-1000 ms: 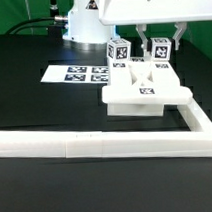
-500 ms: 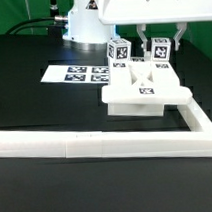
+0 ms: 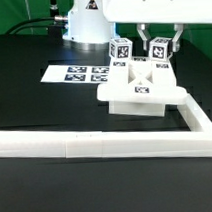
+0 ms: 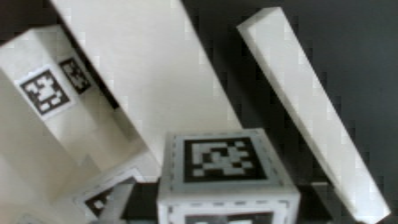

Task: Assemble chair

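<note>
The chair's white seat slab (image 3: 143,92) lies on the black table just inside the border rail, a tag on its upper face. Two tagged white blocks stand at its far side: one (image 3: 120,50) free, the other (image 3: 160,51) between my fingers. My gripper (image 3: 158,46) comes down from above and is shut on that second block. In the wrist view the held block (image 4: 221,163) shows its tag between the dark fingers (image 4: 150,196), with my gripper (image 4: 228,202) shut around it. The seat slab (image 4: 134,70) and the other tagged block (image 4: 50,92) lie beside it.
A long white L-shaped border rail (image 3: 96,144) runs along the front and turns back at the exterior view's right, also seen as a white bar (image 4: 294,110). The marker board (image 3: 81,73) lies on the table, left of the seat in the exterior view. The arm's base (image 3: 85,25) stands behind.
The held block and the seat slab have turned slightly; the grip is unchanged.
</note>
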`<state>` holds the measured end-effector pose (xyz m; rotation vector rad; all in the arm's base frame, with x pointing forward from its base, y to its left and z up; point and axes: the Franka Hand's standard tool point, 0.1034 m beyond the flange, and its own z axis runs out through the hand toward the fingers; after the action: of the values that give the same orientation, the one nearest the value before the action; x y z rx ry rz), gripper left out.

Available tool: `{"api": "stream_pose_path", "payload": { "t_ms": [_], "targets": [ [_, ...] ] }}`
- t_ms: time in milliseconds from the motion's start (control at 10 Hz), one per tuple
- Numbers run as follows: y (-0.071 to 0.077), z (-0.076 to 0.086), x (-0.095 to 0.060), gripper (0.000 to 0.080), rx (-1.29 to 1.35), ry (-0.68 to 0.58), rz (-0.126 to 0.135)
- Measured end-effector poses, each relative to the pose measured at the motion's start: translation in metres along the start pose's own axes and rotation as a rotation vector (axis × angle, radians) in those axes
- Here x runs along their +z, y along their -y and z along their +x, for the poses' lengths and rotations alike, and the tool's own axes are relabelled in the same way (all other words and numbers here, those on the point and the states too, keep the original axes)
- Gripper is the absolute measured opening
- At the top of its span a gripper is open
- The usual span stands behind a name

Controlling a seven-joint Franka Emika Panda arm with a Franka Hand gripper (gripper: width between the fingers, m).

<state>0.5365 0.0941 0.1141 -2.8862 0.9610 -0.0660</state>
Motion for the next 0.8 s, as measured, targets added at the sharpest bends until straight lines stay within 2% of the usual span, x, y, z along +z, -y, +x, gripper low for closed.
{"api": "stream_pose_path", "payload": {
  "t_ms": [800],
  "targets": [
    [0.0069,-0.0044,0.0006,0.0284,0.513,0.007,0.022]
  ]
}}
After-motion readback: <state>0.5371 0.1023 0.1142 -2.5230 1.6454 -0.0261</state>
